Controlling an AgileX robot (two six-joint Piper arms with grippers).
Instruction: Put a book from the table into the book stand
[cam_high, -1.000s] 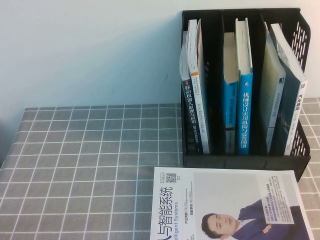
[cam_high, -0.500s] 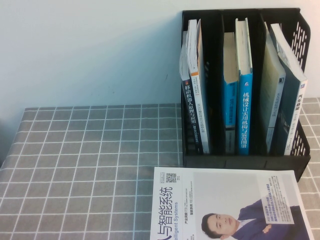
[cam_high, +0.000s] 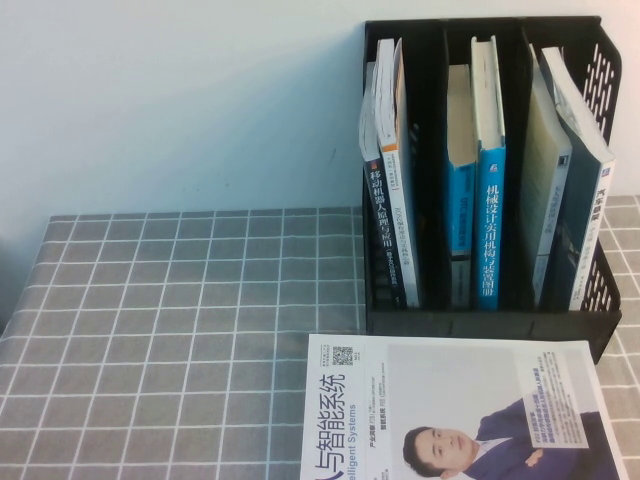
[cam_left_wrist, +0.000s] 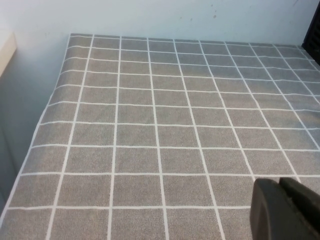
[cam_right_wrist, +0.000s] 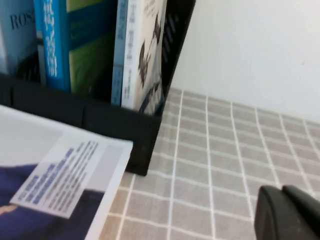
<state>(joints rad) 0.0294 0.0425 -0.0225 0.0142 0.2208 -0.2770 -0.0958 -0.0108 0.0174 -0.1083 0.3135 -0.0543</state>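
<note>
The book stand (cam_high: 487, 170) sits at the far right of the table (cam_high: 180, 330), against the pale wall, with three compartments, each holding upright volumes. The book (cam_high: 489, 170), blue-spined with white characters, stands upright in the middle compartment, just beside a plainer blue book (cam_high: 460, 190) on its left. The left compartment holds a dark-spined book (cam_high: 388, 180) with white characters; the right compartment holds two leaning volumes (cam_high: 565, 180), tilted toward the perforated outer wall.

A white magazine (cam_high: 450, 410) showing a suited man lies flat on the table directly in front of the stand, its far edge just short of the stand's base.

Neither arm appears in the high view. The left gripper (cam_left_wrist: 285, 210) shows only as a dark tip at the edge of its wrist view, held above bare grid cloth toward the left side of the table, well apart from the stand. Its jaws are clenched. The right gripper (cam_right_wrist: 287, 212) likewise shows as a dark tip, held low over the table near the stand's right corner, with the magazine's corner (cam_right_wrist: 60, 175) and the stand's outer wall (cam_right_wrist: 172, 45) in sight. Its jaws are clenched too. Nothing is seen held in either one.
</note>
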